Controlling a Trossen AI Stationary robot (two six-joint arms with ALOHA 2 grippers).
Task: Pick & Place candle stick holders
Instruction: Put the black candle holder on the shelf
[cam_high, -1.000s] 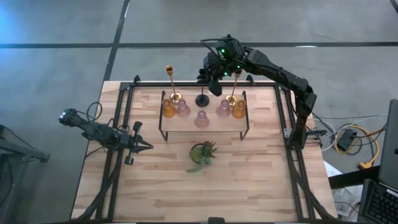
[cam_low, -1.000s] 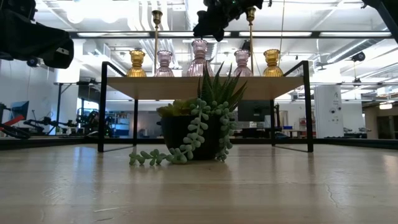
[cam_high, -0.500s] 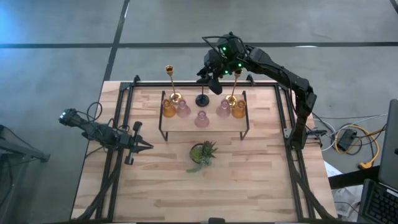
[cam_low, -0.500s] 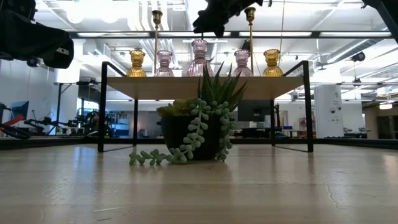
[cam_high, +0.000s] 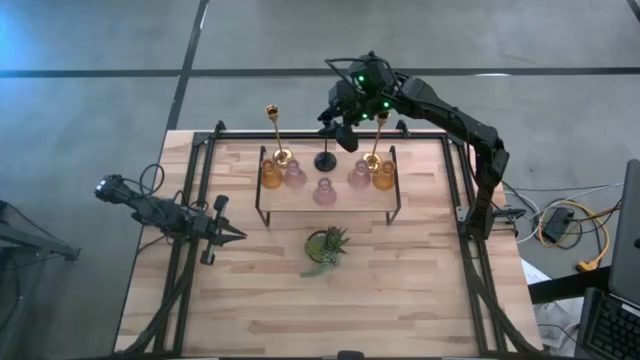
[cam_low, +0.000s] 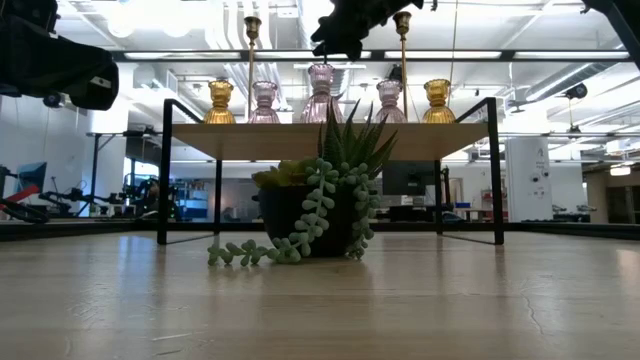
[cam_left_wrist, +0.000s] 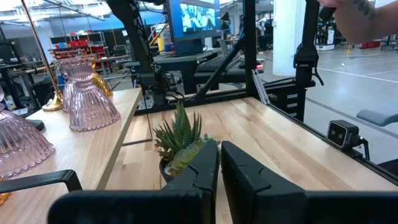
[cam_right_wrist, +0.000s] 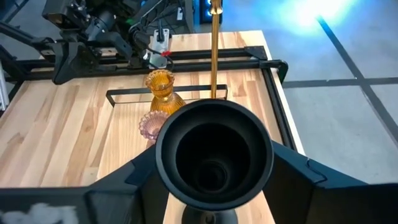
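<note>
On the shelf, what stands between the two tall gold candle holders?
In the high view, the black candle holder stands between the left gold holder and the right gold holder, under the right gripper.

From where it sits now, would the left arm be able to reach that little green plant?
Probably yes. The left gripper hangs well above the table's left side, fingers shut, facing the plant, with only bare wood between them. It would need to open first.
</note>
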